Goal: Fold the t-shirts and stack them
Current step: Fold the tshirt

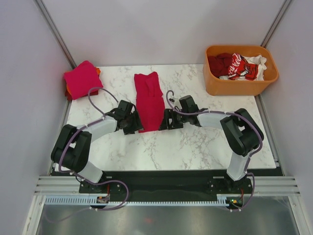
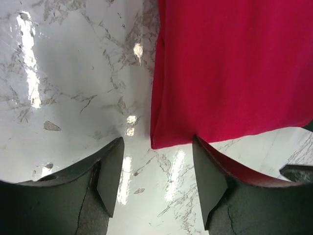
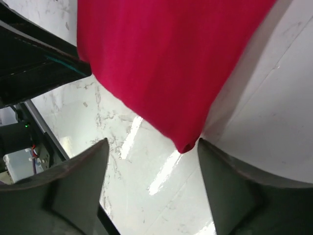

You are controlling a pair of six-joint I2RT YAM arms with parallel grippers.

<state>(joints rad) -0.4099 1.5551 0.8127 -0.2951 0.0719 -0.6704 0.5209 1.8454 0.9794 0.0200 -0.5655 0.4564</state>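
A crimson t-shirt (image 1: pixel 149 100) lies on the marble table (image 1: pixel 195 142) as a long narrow strip running front to back. My left gripper (image 1: pixel 135 122) stands at its near left corner and my right gripper (image 1: pixel 166 120) at its near right corner. In the left wrist view the left gripper (image 2: pixel 156 161) is open over bare marble, with the shirt's (image 2: pixel 234 68) corner just ahead of the jaws. In the right wrist view the right gripper (image 3: pixel 152 156) is open too, and the shirt's (image 3: pixel 166 58) corner hangs close to the right finger. Neither gripper holds cloth.
A folded pink-red t-shirt (image 1: pixel 82 77) lies on top of an orange one at the back left corner. An orange plastic tub (image 1: pixel 215 83) at the back right holds dark red, white and red printed shirts (image 1: pixel 242 66). Grey walls stand on both sides.
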